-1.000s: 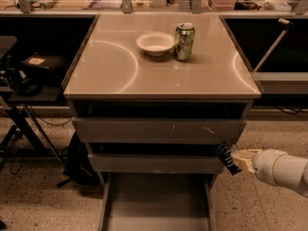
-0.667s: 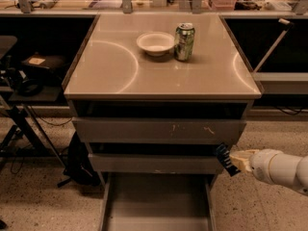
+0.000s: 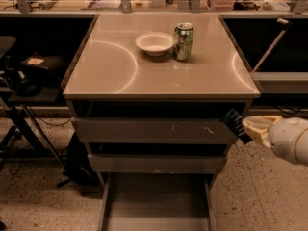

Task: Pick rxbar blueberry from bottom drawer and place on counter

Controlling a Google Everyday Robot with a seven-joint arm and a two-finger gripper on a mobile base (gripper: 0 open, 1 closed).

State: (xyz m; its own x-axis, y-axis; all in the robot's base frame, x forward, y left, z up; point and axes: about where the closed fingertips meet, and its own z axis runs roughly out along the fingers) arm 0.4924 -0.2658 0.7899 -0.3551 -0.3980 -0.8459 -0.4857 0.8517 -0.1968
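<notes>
On the counter (image 3: pixel 120 76), toward its back, a bowl (image 3: pixel 154 43) sits with a can (image 3: pixel 183 42) just to its right, perhaps touching it. Under the counter are two drawers (image 3: pixel 154 130), and below them the bottom drawer (image 3: pixel 156 201) is pulled out to the front. The gripper (image 3: pixel 235 124) is at the right end of the upper drawer.

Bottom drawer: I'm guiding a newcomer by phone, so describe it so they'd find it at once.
Under the counter stand three grey drawers, the claw hanging right of the top one. The bottom drawer is the lowest, pulled furthest out, its floor showing; the two above show only fronts.
</notes>
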